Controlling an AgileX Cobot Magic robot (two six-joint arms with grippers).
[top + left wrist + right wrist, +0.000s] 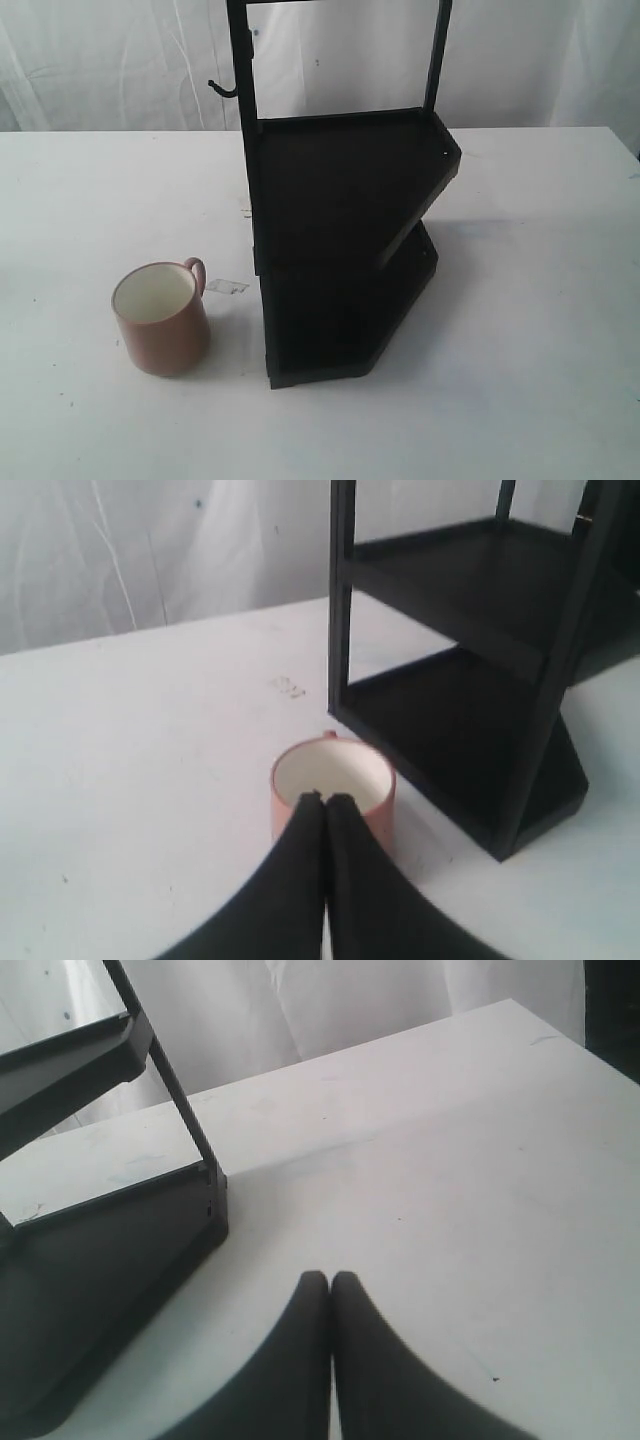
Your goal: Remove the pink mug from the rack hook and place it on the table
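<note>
1. Pink mug [160, 318]: stands upright on the table [520, 350], mouth up, cream inside showing. It sits near the front left of the exterior view, beside the foot of the rack [345, 250] but apart from it. Its loop handle points toward the rear right.
2. Rack hook [222, 90]: small, black and upturned, jutting sideways from the rack's left post, high up. The mug is well apart from it, down on the table.
3. Rack: black, two angled-corner shelves on thin upright posts, standing at mid-table.
4. Scrap of clear tape [228, 287]: flat on the table, just beside the mug's handle, between mug and rack.
5. Left gripper [326, 800]: black fingers pressed together, holding nothing. In its wrist view the tips overlap the mug's near rim; whether they touch the rim or hang above it is hard to tell.
6. Right gripper [331, 1278]: fingers likewise closed tip to tip, empty, over bare table, near a lower corner of the rack.
7. White curtain [100, 60]: hangs behind the table's far edge.
</note>
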